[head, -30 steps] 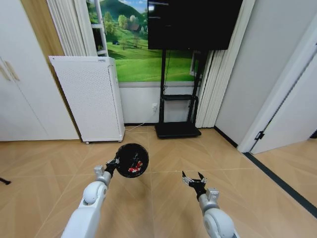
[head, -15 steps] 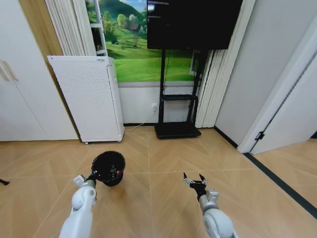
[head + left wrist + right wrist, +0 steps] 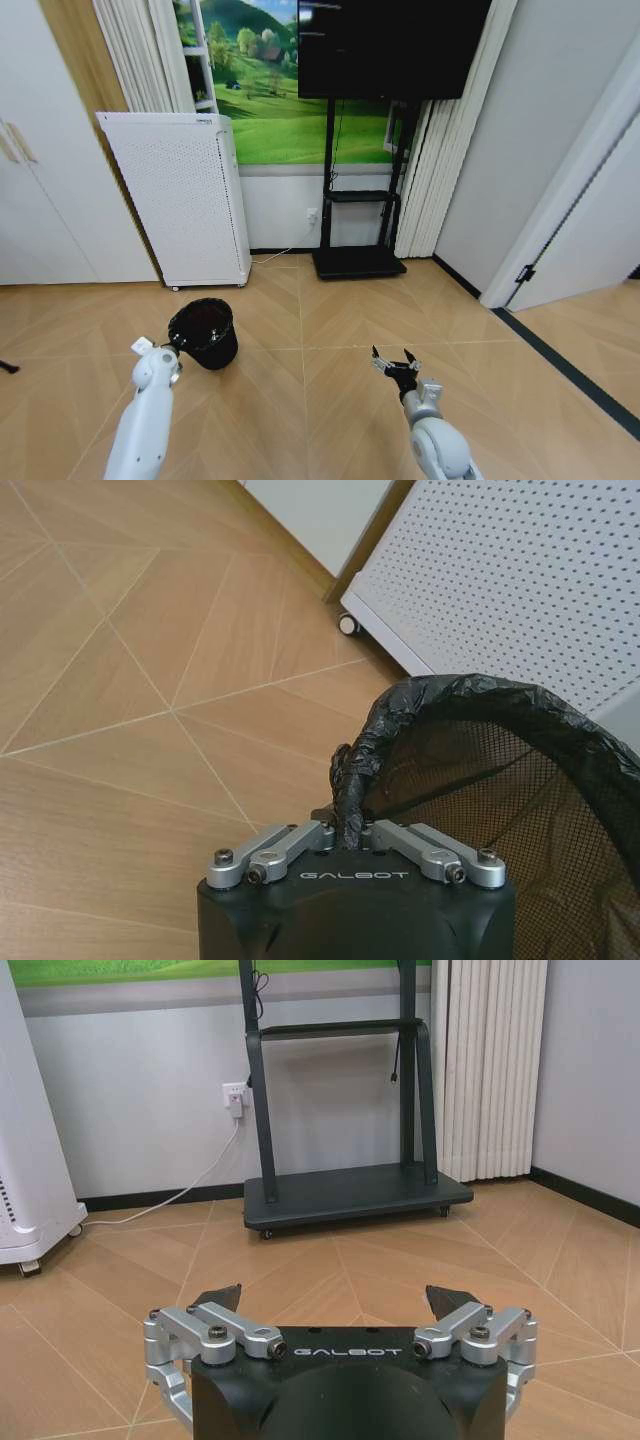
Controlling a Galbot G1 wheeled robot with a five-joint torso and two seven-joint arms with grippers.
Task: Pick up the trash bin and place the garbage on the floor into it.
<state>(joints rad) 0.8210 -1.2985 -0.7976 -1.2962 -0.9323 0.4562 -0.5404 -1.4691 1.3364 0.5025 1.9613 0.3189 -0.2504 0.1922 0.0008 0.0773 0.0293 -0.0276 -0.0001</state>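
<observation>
Pinched on the rim of the trash bin (image 3: 520, 780), our left gripper (image 3: 350, 832) has its fingers drawn together over a bunched fold of the black liner, as the left wrist view shows plainly. From the head camera we see that gripper (image 3: 172, 349) at the near edge of the trash bin (image 3: 204, 333), with our white left arm (image 3: 145, 410) reaching up from the lower left. We see the bin upright, its mouth facing up, low over the floor (image 3: 300, 400); whether its base touches the wood we cannot tell. Its inside looks dark, and we cannot make out the garbage in it from any view.

Our right gripper (image 3: 397, 364) hangs over bare floor to the right of centre, well apart from the bin, its fingers spread wide and holding nothing. In the right wrist view we see the two dark fingertips (image 3: 222, 1293) standing far apart above the herringbone boards.

Beyond the bin stands the white perforated appliance (image 3: 180, 195) on small wheels, just behind and a little to the left of it; the left wrist view shows one wheel (image 3: 348, 625) close to the bin's rim. Farther right we see the black TV stand (image 3: 358, 260) against the wall, with a pleated curtain (image 3: 440, 180) beside it. A dark strip (image 3: 570, 370) runs along the floor at the right.
</observation>
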